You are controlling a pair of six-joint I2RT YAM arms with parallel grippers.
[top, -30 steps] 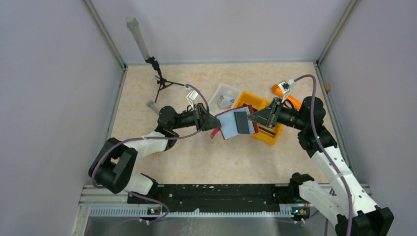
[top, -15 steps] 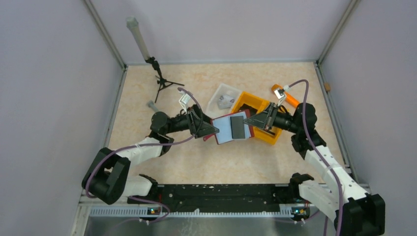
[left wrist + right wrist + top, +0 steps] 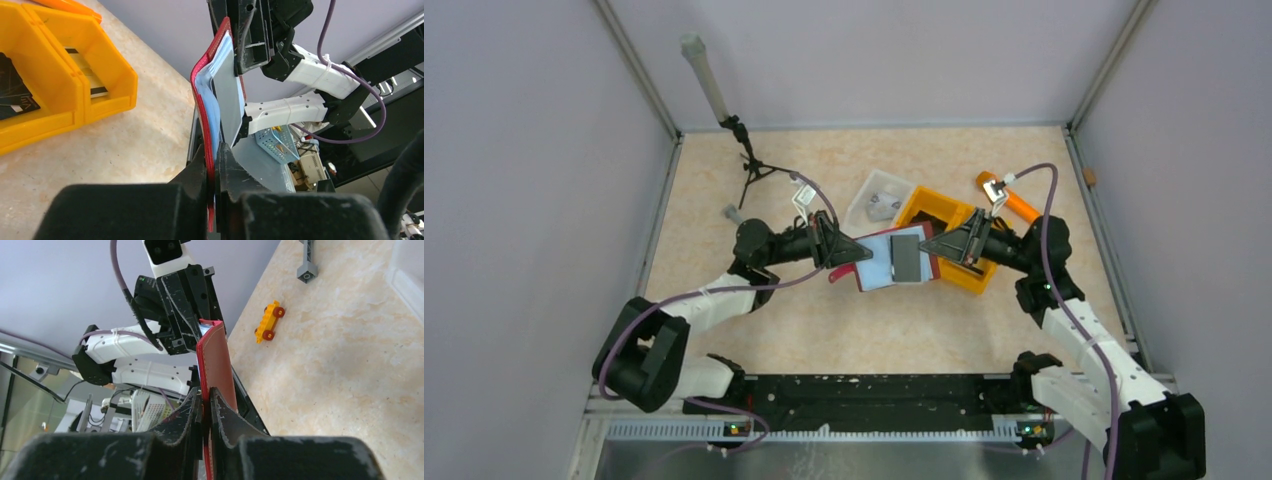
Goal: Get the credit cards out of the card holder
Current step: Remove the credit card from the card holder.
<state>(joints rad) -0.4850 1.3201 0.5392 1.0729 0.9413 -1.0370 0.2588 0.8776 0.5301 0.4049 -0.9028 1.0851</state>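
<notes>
The dark red card holder [image 3: 876, 262] hangs open above the table between both grippers, its pale blue inner faces up. A grey card [image 3: 906, 256] lies against its right half. My left gripper [image 3: 852, 252] is shut on the holder's left edge, and the red strap tab [image 3: 838, 276] hangs below it. My right gripper [image 3: 934, 248] is slightly open on the right edge. The left wrist view shows the gripper [image 3: 215, 165] pinching the red edge [image 3: 202, 95], with the grey card [image 3: 230, 95] inside. The right wrist view shows the gripper [image 3: 206, 400] pinching the holder's red outer face [image 3: 219, 360].
An orange two-compartment tray [image 3: 928, 204] sits just behind the holder, with dark flat pieces [image 3: 15, 95] in it. A white square tray [image 3: 879, 196] lies to its left. A small tripod [image 3: 749, 165], a grey block [image 3: 734, 213], an orange object [image 3: 1016, 203] and a yellow toy car [image 3: 267, 327] are on the table.
Both grippers and the open holder have shifted a little left and toward the near edge. The left gripper has closed a little more, and the right has opened slightly.
</notes>
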